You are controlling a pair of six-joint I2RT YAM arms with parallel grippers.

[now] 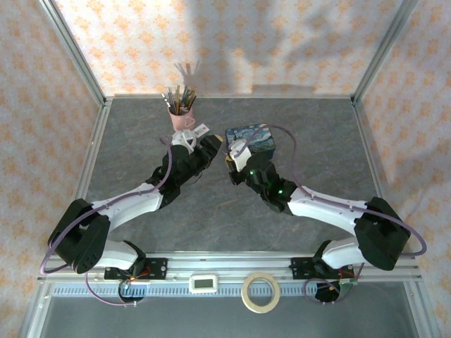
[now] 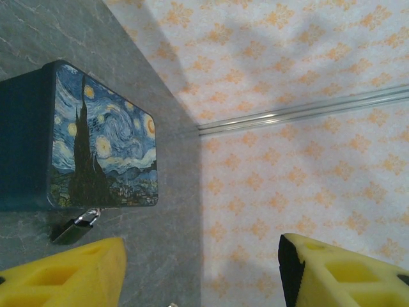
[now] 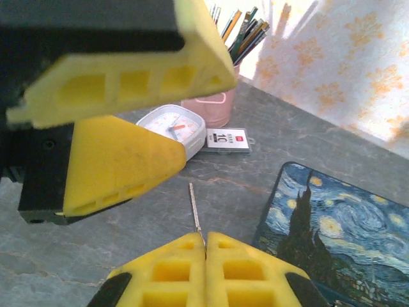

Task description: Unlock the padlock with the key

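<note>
The small dark padlock (image 2: 75, 228) hangs by its thin shackle from the front of the blue starry-night box (image 2: 102, 141). My left gripper (image 2: 201, 256) hovers open just beside them, nothing between its yellow fingers (image 2: 70, 272). In the top view the left gripper (image 1: 202, 145) is left of the box (image 1: 252, 138). My right gripper (image 3: 206, 240) is shut on the key (image 3: 194, 208), whose thin silvery blade sticks out forward above the table. It hangs beside the box's left corner (image 1: 237, 159), facing the left gripper's open fingers (image 3: 121, 160).
A pink cup (image 1: 181, 116) of pencils stands at the back, with a white square dial clock (image 3: 174, 128) and a white printed tag (image 3: 227, 139) next to it. A tape roll (image 1: 261, 291) and a small display (image 1: 205, 283) sit on the front rail.
</note>
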